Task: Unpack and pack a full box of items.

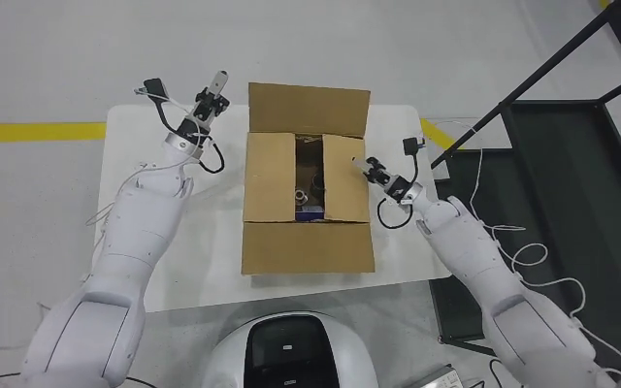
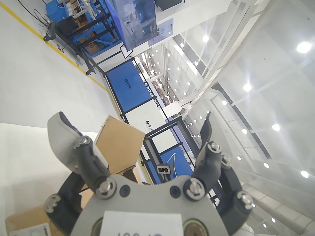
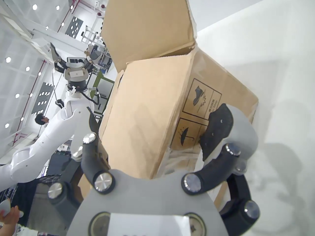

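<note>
One white table (image 1: 209,276). One cardboard box (image 1: 306,247) at its middle, with four flaps: the far one raised, two side flaps partly over the opening. Items (image 1: 307,202) show in the gap, number unclear. Two grippers — right gripper (image 1: 361,163) spread wide astride the right flap (image 3: 147,104); left gripper (image 1: 217,85) wide, empty, near the box's far left corner.

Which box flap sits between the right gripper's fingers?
The side flap on the right arm's side: the open right gripper straddles its edge, while the other three flaps are untouched.
</note>
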You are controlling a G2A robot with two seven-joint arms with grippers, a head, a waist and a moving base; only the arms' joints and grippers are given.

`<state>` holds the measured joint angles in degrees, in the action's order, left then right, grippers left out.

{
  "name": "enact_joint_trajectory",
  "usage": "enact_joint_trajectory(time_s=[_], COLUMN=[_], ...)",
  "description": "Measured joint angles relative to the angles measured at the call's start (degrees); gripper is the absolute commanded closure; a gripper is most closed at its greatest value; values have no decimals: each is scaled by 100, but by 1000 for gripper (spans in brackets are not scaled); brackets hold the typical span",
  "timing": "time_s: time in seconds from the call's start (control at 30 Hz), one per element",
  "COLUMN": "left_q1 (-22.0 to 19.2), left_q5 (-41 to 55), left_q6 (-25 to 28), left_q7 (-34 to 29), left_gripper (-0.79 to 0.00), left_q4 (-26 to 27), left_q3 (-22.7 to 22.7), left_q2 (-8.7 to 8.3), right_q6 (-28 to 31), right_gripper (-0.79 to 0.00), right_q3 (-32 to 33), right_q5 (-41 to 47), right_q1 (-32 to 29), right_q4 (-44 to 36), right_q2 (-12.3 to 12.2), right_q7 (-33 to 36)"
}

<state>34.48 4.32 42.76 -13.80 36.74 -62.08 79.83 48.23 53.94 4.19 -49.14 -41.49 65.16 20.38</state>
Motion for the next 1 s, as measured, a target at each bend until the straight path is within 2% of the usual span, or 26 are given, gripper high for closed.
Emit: enact_joint_trajectory(time_s=[0.2, 0.33, 0.47, 0.7, 0.8, 1.0], left_q1=[120, 194, 180, -25, -215, -715], left_q5=[183, 574, 678, 1070, 1145, 894], left_q6=[-167, -294, -371, -531, -430, -283], left_q7=[-656, -1326, -1847, -2890, -2854, -2305], left_gripper=[-785, -785, -785, -785, -785, -785], left_q4=[168, 367, 460, 267, -46, -968], left_q3=[-216, -407, -499, -312, -196, 218], left_q2=[-108, -186, -246, -185, -102, 181], right_q6=[401, 626, 727, 958, 963, 739], right_gripper=[-785, -785, -785, -785, -785, -785], right_q3=[-196, -270, -195, 125, 298, 790], right_q5=[369, 608, 673, 643, 598, 574], right_q1=[135, 184, 218, -48, -307, -1046], right_q4=[281, 388, 545, 393, 114, -833], right_q2=[143, 202, 213, 45, -71, -351], right_q7=[678, 1115, 1041, 1081, 1168, 1313])
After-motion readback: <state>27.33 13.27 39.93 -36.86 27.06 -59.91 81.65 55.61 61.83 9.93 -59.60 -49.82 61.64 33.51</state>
